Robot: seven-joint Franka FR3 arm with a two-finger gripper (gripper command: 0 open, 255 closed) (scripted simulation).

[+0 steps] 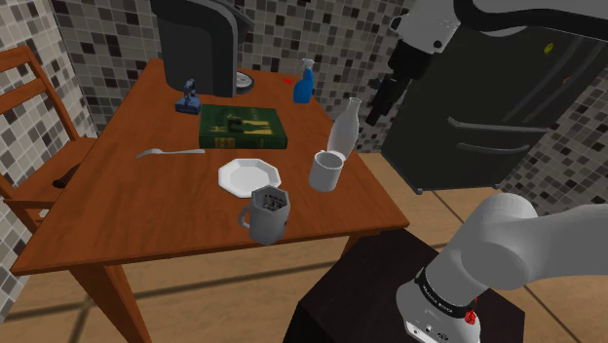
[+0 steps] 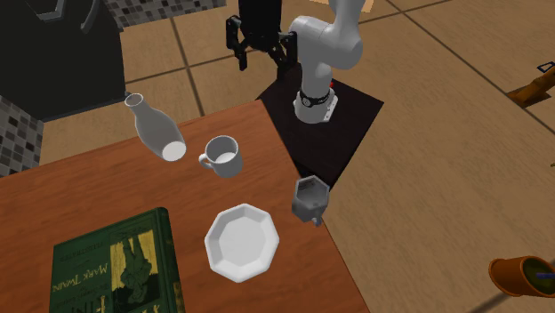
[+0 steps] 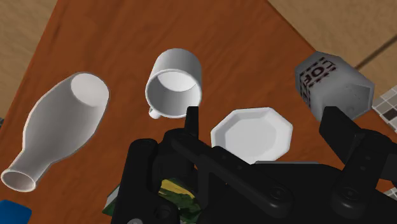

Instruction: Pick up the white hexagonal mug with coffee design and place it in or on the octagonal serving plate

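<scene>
While the gripper is hovering high, fingers apart, the grey hexagonal mug is standing at the table edge nearest the stand, beside the octagonal plate. It is lying below, outside one fingertip.

A brown wooden table is taking up the middle, with a wooden chair sitting just beside it at the shoulder view's left. Mosaic-tiled walls are rising behind, a tall black cabinet is standing at the right, and tan floor tiles are spreading below.
</scene>
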